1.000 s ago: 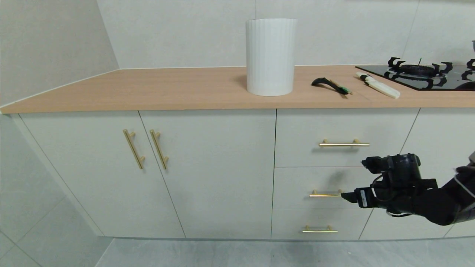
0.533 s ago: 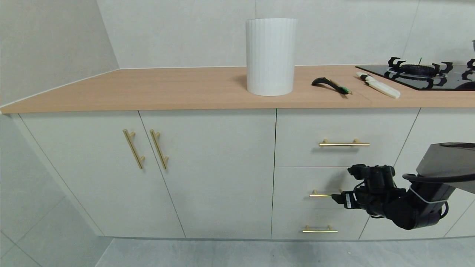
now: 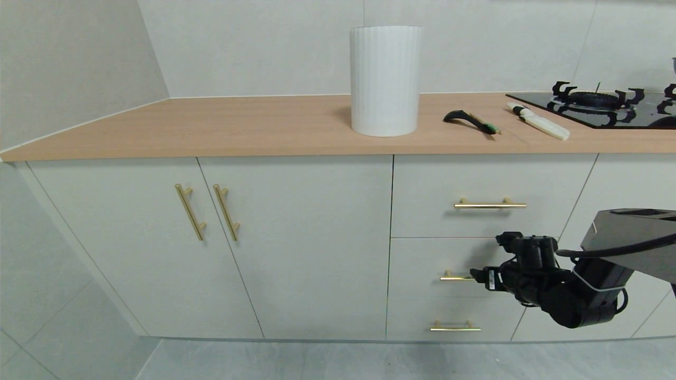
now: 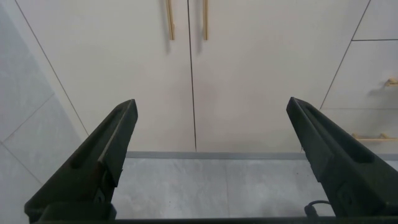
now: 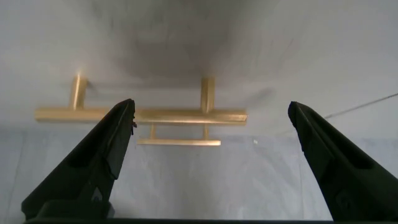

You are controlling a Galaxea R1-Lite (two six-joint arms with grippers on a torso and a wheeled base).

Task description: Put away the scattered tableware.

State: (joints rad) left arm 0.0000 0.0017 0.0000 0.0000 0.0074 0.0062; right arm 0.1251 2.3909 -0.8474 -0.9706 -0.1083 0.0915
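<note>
On the wooden counter (image 3: pixel 237 124) lie a black scoop with a green-tipped handle (image 3: pixel 470 120) and a white-handled utensil (image 3: pixel 540 122), right of a tall white ribbed container (image 3: pixel 385 79). My right gripper (image 3: pixel 477 275) hangs low in front of the drawers, at the right end of the middle drawer's brass handle (image 3: pixel 455 276). In the right wrist view the gripper (image 5: pixel 211 109) is open, with that handle (image 5: pixel 186 116) lying across the gap just beyond the fingertips. My left gripper (image 4: pixel 211 106) is open and holds nothing, facing the cupboard doors (image 4: pixel 189 62) near the floor.
A black gas hob (image 3: pixel 597 105) sits at the counter's right end. The drawer stack has a top handle (image 3: pixel 490 205) and a bottom handle (image 3: pixel 455 328). Two cupboard doors with brass handles (image 3: pixel 208 212) stand to the left. Grey floor tiles run below.
My right arm has moved left and a little lower, bringing its gripper up to the middle drawer's handle. The things on the counter have not moved.
</note>
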